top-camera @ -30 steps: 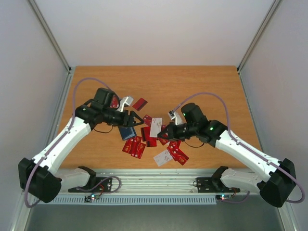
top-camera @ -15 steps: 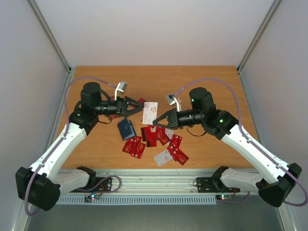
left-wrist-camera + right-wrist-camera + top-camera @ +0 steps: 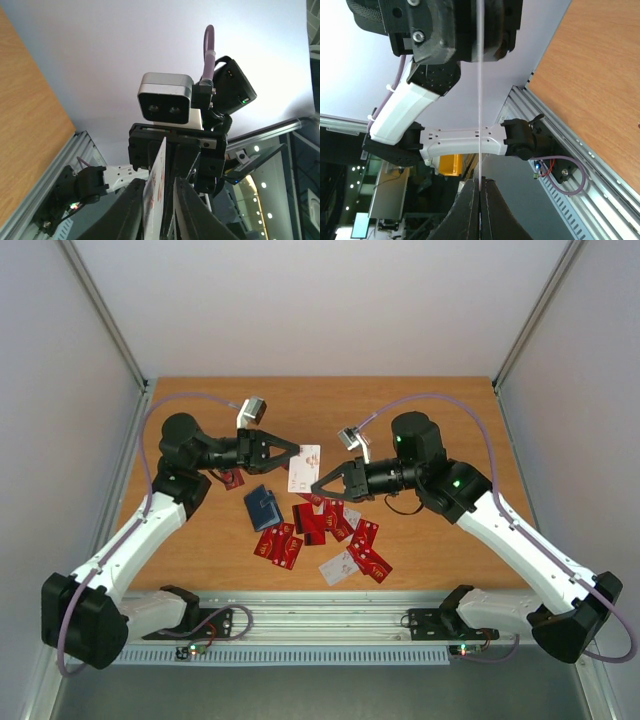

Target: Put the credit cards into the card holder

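Saw right hand (image 3: 318,485) clamped on the white card (image 3: 304,468) at its near corner. In the right wrist view, fingertips (image 3: 469,215) sat pressed flat on either side of the edge-on card. Found the card held up off the table (image 3: 430,420), face showing to the top camera.

Saw left hand (image 3: 288,453) at the card's far side, jaws narrow, one finger (image 3: 131,215) on each face of it. Looked touching on one face, with a slim gap on the other. Couldn't tell whether actually gripped there. Found both hands pointed at each other above mid-table, card between them.

Found holder (image 3: 264,507) folded shut, flat on the table, in front of the left hand and apart from both hands. Saw a loose spread of red cards (image 3: 312,523) just right of the holder, several overlapping. Saw a red pair (image 3: 279,543) just in front of the holder, and more red toward the right arm's side. Spotted one pale card (image 3: 340,567) lying at the near edge of the spread, touching a red one. Spotted a lone red card (image 3: 232,478) partly hidden under the left arm.
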You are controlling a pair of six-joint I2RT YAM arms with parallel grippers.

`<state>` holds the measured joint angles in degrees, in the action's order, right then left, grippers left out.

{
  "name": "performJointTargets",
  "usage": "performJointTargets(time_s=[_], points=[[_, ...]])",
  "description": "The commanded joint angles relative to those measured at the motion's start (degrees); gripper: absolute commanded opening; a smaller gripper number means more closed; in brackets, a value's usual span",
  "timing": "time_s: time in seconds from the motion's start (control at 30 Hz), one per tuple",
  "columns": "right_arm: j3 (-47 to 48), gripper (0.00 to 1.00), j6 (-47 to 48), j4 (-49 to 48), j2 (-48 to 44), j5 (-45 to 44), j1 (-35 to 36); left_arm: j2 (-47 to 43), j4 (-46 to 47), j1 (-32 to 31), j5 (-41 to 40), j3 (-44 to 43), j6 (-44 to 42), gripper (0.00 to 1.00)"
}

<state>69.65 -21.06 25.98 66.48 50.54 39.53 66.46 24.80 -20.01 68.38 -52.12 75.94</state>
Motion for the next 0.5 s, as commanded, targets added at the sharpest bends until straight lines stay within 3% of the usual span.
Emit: performJointTargets(time_s=[0.0,0.07,0.13,0.17,0.27,0.3,0.37,0.47], points=[[2.38,0.01,-0.59,-1.54,0.82,1.88,-0.24,0.08,6.54,-0.37,1.68,0.22,2.41,0.13],[2.73,0.01,-0.56,-1.53,0.98,1.85,-0.27,0.03,6.45,-0.50,1.33,0.11,2.37,0.02],[3.25,0.02,-0.32,-0.57,1.17,1.21,-0.23,-0.09,5.88,-0.47,0.33,0.10,2.43,0.00],[3.75,0.09,-0.04,0.45,1.35,0.49,-0.26,-0.17,5.75,-0.47,-0.24,0.13,2.52,0.00],[5.01,0.55,-0.04,2.43,1.71,-2.16,-0.52,-0.70,5.68,-0.54,-2.47,0.41,3.51,0.00],[5.08,0.63,-0.47,2.00,1.57,-2.76,-0.69,-0.99,5.72,-0.51,-3.11,0.43,3.91,0.00],[4.79,0.66,-2.36,-0.07,1.53,-2.98,-1.30,-1.52,5.54,-0.56,-3.86,0.44,3.98,0.00],[4.88,0.60,-4.17,-2.52,2.08,-2.58,-1.55,-1.99,5.33,-0.56,-4.30,0.31,3.95,0.00]])
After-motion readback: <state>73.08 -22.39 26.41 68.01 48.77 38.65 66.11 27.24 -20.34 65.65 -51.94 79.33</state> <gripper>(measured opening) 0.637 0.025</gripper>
